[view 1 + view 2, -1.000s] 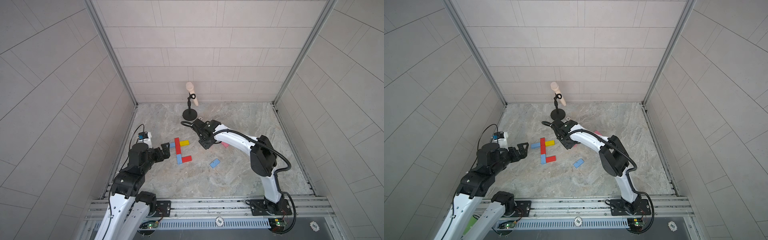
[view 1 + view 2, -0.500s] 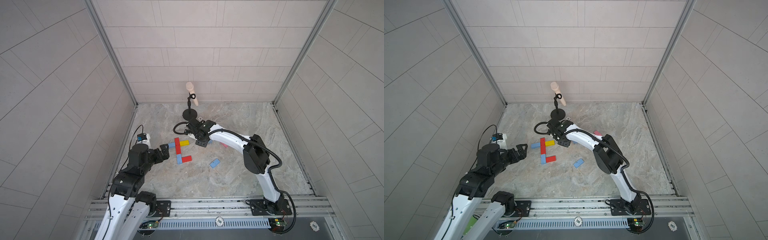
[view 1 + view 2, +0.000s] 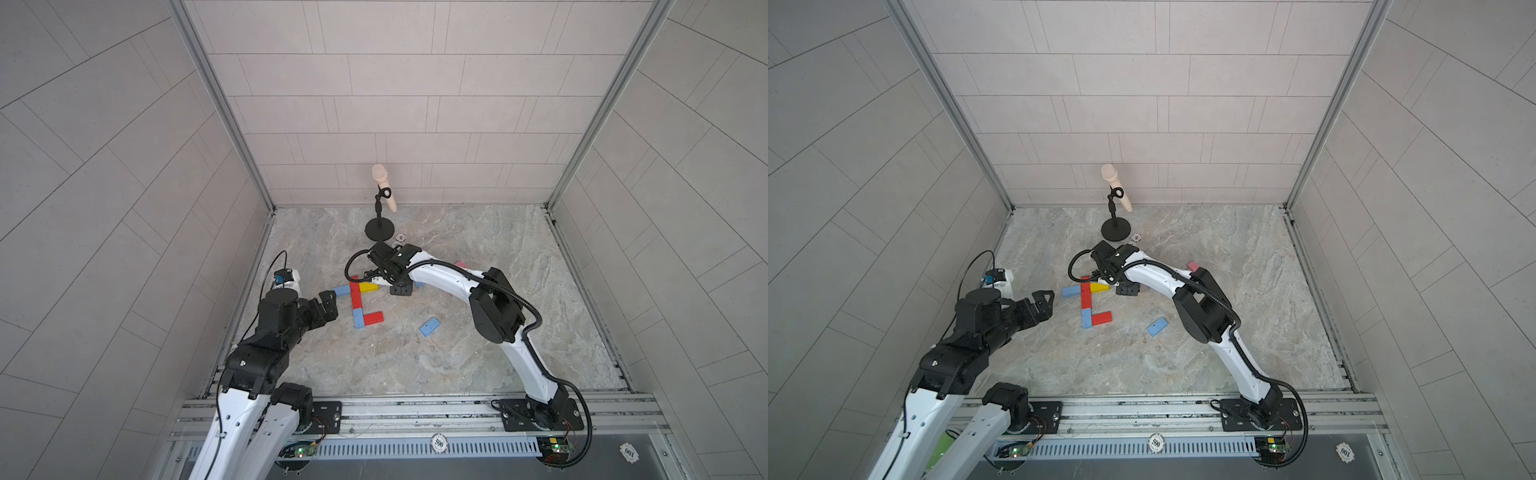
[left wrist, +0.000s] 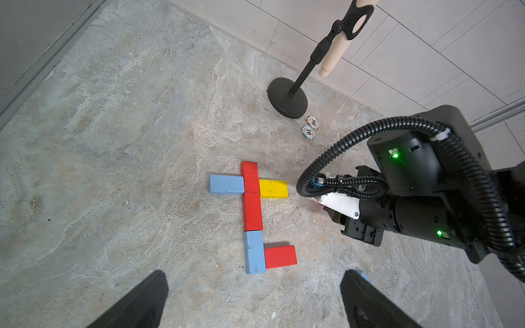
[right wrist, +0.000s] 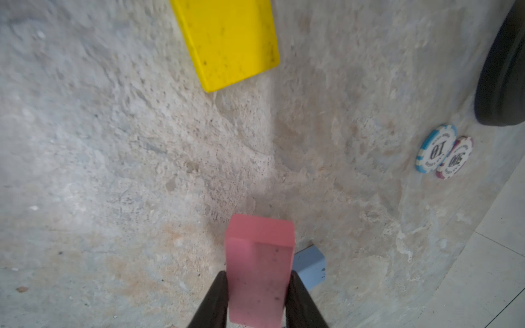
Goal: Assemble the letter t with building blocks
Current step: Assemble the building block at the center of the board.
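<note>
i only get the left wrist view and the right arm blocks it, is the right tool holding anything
Observer: Yes. In the right wrist view the right tool is shut on a pink block.
Operator: is it touching the yellow one yet
Observer: No. Bare floor shows between it and the yellow block.
Operator: any spare blocks behind that arm
Observer: A second pink block lies on the floor beyond the right arm, seen in both top views.
</note>
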Robot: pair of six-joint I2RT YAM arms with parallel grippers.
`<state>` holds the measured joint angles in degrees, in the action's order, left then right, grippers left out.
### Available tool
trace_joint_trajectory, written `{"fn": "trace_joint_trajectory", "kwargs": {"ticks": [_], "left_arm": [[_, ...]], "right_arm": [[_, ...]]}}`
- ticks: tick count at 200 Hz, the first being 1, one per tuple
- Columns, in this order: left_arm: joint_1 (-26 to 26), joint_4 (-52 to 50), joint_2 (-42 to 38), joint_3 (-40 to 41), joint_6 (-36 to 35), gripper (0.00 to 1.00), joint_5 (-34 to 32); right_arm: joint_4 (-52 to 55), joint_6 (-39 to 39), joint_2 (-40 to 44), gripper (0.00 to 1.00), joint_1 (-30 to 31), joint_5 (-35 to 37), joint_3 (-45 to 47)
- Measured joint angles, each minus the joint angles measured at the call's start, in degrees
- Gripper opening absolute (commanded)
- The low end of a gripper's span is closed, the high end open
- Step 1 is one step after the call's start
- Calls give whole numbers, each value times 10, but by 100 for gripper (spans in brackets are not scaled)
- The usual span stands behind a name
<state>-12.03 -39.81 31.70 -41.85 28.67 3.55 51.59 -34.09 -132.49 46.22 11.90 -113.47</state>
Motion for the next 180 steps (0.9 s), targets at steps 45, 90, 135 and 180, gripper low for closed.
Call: {"fn": "trace_joint_trajectory", "kwargs": {"ticks": [45, 90, 135, 180], "left_arm": [[0, 0, 4, 0, 0, 100, 0], [0, 0, 9, 0, 0, 100, 0], [0, 0, 10, 0, 0, 100, 0], [0, -2, 10, 0, 0, 100, 0]], "right_arm": [[-2, -24, -3, 5, -2, 14, -1], [-6, -35, -3, 7, -6, 20, -1], [-9, -37, -16, 9, -7, 23, -1], [-9, -40, -23, 11, -9, 23, -1]]}}
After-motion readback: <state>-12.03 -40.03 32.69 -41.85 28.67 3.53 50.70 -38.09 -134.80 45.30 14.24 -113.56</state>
